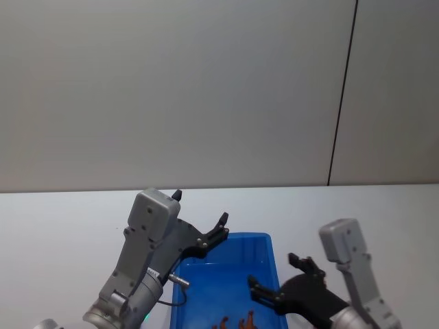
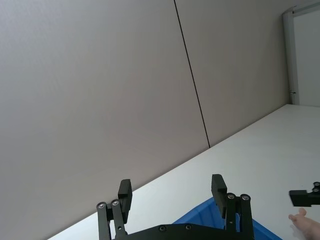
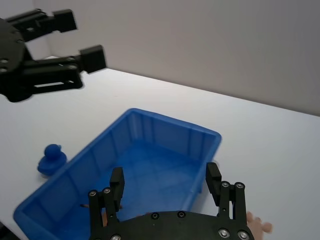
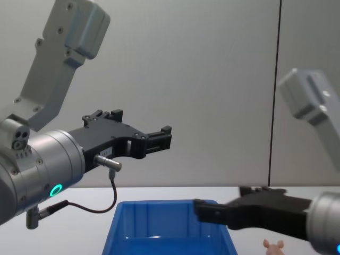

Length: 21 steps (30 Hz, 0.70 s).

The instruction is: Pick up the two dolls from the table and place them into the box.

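A small blue toy duck [image 3: 51,159] sits upright.

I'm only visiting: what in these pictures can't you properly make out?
1. The orange-brown doll, head view: cut off by the bottom edge, inside the blue bin; only thin limbs show.
2. The pale pink doll, chest view: cut by the bottom edge; right wrist view: partly behind the right gripper.
3. The bin's floor, chest view: mostly cut off by the bottom edge.

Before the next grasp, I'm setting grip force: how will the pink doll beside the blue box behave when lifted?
The pink doll looks tiny next to the box, so probably light. Its stubby limbs suggest soft stuffing that will likely squash and flop. With that irregular shape, rolling seems unlikely.
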{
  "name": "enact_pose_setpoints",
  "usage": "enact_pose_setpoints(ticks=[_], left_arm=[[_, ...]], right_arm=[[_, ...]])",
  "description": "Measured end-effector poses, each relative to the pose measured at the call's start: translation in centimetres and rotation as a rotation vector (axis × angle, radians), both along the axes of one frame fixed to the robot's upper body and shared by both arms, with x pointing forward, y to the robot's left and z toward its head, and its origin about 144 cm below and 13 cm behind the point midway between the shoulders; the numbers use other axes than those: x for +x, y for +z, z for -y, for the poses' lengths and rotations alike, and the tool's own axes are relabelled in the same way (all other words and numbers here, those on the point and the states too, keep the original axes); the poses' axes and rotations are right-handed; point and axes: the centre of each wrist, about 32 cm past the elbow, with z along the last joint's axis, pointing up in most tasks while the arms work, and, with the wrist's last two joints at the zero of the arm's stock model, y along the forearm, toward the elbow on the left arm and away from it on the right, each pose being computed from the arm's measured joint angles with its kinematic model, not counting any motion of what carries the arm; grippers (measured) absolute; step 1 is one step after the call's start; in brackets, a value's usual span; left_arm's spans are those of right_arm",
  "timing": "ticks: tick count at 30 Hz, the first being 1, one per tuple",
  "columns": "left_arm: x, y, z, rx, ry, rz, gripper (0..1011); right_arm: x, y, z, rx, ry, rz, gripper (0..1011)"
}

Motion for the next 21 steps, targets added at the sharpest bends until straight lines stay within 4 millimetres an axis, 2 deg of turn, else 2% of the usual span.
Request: enact_pose_setpoints(ticks=[11,21], left_arm=[[0.0,0.0,0.0,0.0,0.0,0.0,1001],[0.0,0.0,0.0,0.0,0.0,0.0,1001]], right_arm=[[-1.7,-1.2,2.4,-0.011,-0.121,-0.044,1001],[-2.5,-2.3,3.4,-0.021,-0.191,-0.085,1001]])
